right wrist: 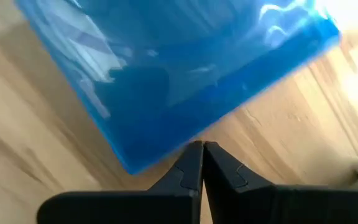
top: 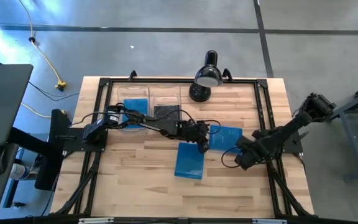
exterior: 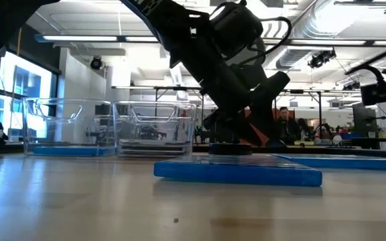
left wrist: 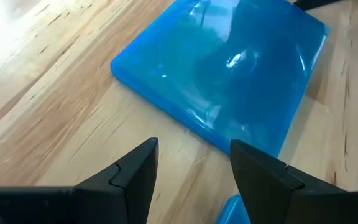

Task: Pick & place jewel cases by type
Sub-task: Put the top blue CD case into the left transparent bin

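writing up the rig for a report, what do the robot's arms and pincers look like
Both arms are dark, nearly black, built of slim jointed segments with loose black cables looping along them. The left pincer has two matte black, wedge-shaped fingers with stepped inner edges. The right pincer has the same black angular fingers, tapering to narrow tips. Light markings show on the left arm.

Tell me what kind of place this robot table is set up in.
Probably an open lab or workshop. The low view shows ceiling ducts and strip lights over a long room with a person behind. The high view shows a concrete floor around the wooden table.
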